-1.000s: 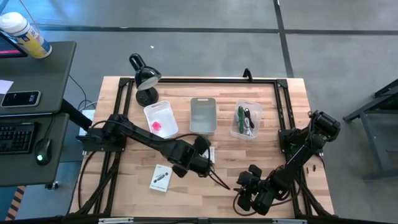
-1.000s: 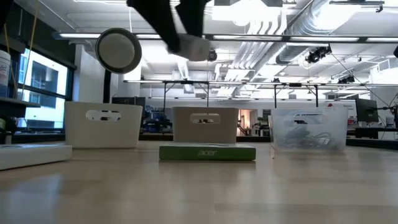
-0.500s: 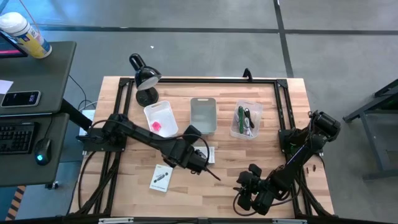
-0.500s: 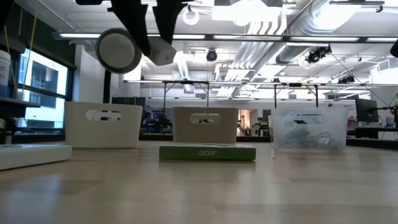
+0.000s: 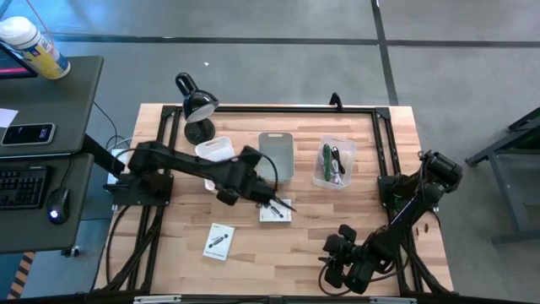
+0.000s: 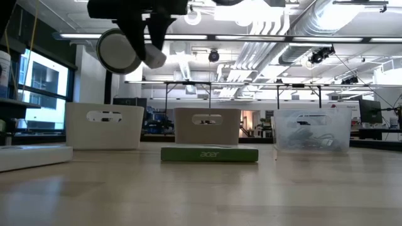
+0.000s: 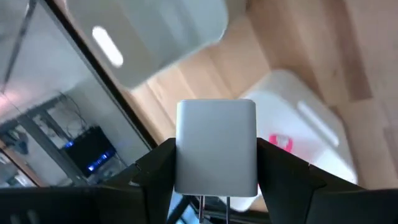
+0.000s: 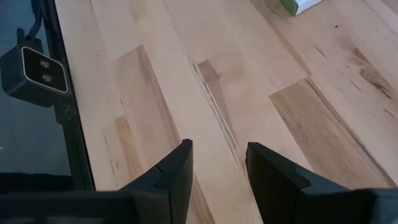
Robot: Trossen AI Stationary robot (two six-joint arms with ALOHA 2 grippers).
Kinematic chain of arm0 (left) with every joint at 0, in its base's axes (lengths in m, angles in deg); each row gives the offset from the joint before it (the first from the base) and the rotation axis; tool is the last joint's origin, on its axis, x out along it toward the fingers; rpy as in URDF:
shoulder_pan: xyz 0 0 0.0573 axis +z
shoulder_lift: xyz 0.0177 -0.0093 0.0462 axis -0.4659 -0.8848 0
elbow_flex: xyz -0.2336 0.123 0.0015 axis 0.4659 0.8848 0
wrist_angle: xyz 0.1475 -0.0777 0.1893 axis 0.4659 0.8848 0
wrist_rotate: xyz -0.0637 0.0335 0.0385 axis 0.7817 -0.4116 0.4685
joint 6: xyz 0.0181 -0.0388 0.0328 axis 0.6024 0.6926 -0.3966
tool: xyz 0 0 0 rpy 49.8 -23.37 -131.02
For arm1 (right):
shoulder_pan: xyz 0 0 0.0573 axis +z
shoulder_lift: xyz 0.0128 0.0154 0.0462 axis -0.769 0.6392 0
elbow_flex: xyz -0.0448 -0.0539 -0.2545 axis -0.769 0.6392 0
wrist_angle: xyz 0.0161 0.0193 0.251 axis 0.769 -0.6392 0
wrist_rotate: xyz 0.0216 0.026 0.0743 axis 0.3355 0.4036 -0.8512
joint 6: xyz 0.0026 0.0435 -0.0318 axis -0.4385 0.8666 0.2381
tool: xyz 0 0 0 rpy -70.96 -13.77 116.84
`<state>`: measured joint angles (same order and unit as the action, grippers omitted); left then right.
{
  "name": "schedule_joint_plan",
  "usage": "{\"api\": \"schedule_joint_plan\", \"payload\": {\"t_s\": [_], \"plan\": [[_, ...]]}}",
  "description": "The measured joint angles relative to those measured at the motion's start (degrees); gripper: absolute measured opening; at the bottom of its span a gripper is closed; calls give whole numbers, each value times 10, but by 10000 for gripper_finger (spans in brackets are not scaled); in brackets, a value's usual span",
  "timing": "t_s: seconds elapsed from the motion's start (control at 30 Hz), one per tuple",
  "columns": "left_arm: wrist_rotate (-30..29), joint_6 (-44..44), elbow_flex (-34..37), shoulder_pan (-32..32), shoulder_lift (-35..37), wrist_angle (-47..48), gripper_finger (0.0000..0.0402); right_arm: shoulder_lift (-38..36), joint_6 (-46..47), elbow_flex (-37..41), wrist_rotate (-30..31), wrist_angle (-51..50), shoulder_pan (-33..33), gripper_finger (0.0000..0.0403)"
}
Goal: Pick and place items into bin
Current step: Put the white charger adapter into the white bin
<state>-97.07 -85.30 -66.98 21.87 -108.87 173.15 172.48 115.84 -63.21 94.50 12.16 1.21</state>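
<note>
My left gripper (image 7: 216, 171) is shut on a white cube (image 7: 216, 146) and holds it in the air over the middle of the table (image 5: 268, 192), near the white bin (image 5: 213, 150) and the grey bin (image 5: 276, 156). The low view shows the cube (image 6: 156, 56) high above the tabletop. A pink cube (image 7: 280, 142) lies in the white bin. Two white flat packets (image 5: 274, 211) (image 5: 218, 241) lie on the table. Green, black and white cords (image 5: 332, 162) lie in the clear bin. My right gripper (image 8: 217, 168) hangs open over bare wood near the table's front right (image 5: 344, 257). My left gripper pinches the white cube by two opposite sides (image 7: 183, 155) between its two fingers. The fingers slant downward from the table's left. The cube is lifted clear of the table, and two metal prongs stick out of it back between the fingers.
A black desk lamp (image 5: 197, 108) stands at the far left corner. A black frame (image 5: 278, 108) runs along the table's edges. The three bins stand in a row across the far half. A desk with a keyboard (image 5: 21, 181) stands left of the table.
My left gripper has carried the white cube from the table's middle toward the far edge and to the left, up to the white and grey bins, rising a little and tipping as it went. The packet it hung over now shows for the most part. The fingers have stayed shut on the cube.
</note>
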Motion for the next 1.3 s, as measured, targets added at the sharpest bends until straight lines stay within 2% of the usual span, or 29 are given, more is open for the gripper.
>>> {"api": "schedule_joint_plan", "payload": {"t_s": [0.4, 0.67, 0.87, 1.1, 1.3], "plan": [[1, 92, 187, 53, 166, -12, 188, 0, -4, 0, 28, -3, 0, 139], [18, 139, 325, 51, 271, -129, 188, 0, -18, 0, 36, -4, -21, 139], [8, 144, 407, 52, 296, -228, 188, 0, -21, 0, 35, -1, -42, 139], [-7, 102, 491, 60, 296, -352, 188, 0, -21, 0, 25, 0, -59, 139], [-4, 102, 508, 99, 296, -364, 189, 0, -21, 0, 18, 1, -70, 139]]}}
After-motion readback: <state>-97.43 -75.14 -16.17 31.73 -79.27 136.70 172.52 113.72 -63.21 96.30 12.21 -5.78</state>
